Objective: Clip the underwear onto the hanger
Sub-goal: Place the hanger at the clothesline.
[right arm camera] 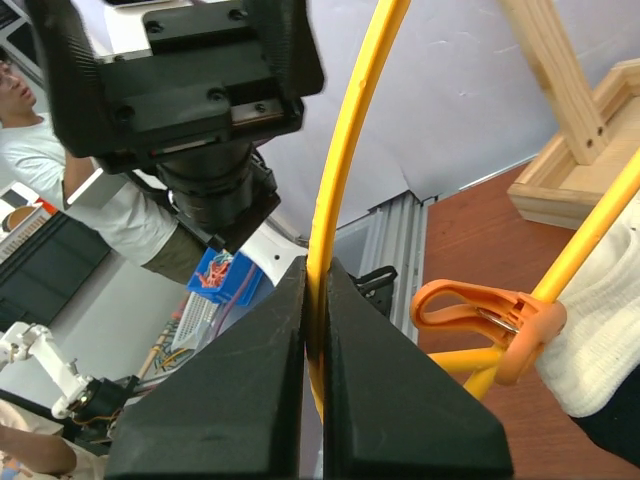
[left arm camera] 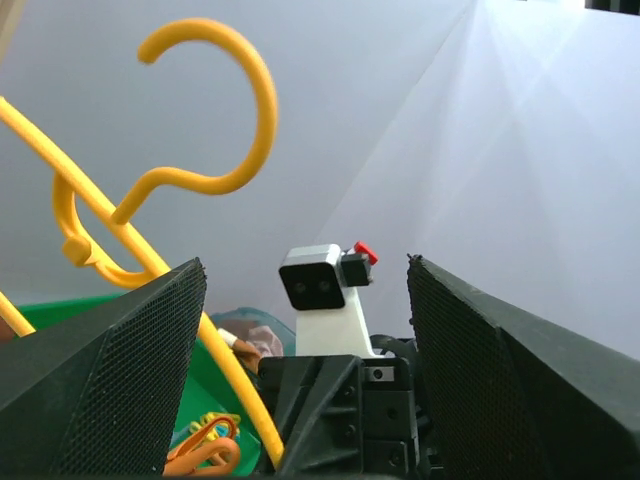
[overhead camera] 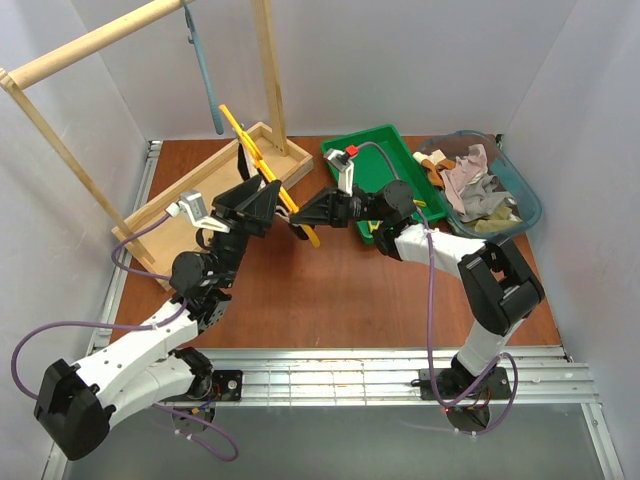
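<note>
The yellow hanger (overhead camera: 262,160) is held tilted above the table, hook pointing up. My right gripper (overhead camera: 303,222) is shut on its sloping upper bar, the bar pinched between both fingers. An orange clip (right arm camera: 490,315) sits on the hanger and bites the cream waistband of the underwear (right arm camera: 600,320), whose black fabric shows at the frame's lower right corner. My left gripper (overhead camera: 268,195) faces the right one with its fingers wide open beside the hanger. In the left wrist view the hook (left arm camera: 230,120) curls above my left gripper (left arm camera: 305,265), and the bar runs down past the left finger (left arm camera: 120,370).
A green tray (overhead camera: 385,140) holding loose clips (left arm camera: 205,445) stands at the back centre. A teal bin (overhead camera: 528,200) with a clothes pile is at the back right. A wooden rack (overhead camera: 200,200) stands at the back left, with a grey-blue hanger (overhead camera: 205,80) on its rail.
</note>
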### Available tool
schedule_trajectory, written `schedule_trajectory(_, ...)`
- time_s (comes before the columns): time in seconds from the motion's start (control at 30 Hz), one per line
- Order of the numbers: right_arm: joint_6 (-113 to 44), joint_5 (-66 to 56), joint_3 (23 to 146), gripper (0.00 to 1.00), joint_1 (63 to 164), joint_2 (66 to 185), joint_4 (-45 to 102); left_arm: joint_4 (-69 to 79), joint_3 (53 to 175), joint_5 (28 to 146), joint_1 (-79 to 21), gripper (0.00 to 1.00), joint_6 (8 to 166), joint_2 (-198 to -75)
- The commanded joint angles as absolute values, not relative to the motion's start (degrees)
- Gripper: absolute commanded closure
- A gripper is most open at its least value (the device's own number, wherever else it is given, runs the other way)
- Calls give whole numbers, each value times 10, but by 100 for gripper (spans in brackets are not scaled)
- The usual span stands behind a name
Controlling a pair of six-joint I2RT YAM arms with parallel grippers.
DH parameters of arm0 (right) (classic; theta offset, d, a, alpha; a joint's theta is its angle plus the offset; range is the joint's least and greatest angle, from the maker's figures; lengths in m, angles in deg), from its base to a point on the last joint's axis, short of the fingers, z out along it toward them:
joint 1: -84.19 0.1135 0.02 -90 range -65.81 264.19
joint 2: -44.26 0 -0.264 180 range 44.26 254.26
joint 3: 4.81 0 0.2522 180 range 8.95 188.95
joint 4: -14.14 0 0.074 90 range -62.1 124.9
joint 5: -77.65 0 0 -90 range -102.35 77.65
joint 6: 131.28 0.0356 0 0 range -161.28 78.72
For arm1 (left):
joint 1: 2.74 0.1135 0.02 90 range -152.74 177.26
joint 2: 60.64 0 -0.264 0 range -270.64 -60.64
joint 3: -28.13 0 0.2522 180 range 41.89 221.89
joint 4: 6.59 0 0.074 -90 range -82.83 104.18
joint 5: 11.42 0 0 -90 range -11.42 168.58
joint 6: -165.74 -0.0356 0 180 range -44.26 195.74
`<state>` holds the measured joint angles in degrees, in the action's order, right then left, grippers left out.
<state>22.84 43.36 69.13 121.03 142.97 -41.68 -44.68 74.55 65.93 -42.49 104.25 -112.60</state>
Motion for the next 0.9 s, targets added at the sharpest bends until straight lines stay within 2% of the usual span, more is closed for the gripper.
schedule_trajectory(0.0, 201, 428, 685, 99, 1222, 1389, -477, -368, 761, 678, -417, 27, 1080, -1111)
schedule_trajectory(0.2, 195, 421, 670, 99, 1232, 1364, -477, -275, 741, 659, -416, 29, 1113, -1058)
schedule_trajectory(0.67, 180, 436, 674, 99, 1286, 1358, -469, -332, 727, 722, -415, 29, 1141, -1099)
schedule_trajectory(0.7, 180, 436, 675, 99, 1287, 1360, -468, -336, 719, 724, -415, 31, 1143, -1098)
schedule_trajectory(0.83, 182, 434, 679, 99, 1287, 1373, -464, -347, 699, 721, -415, 55, 1152, -1080)
schedule_trajectory(0.87, 182, 434, 679, 99, 1288, 1379, -463, -346, 697, 719, -415, 64, 1158, -1077)
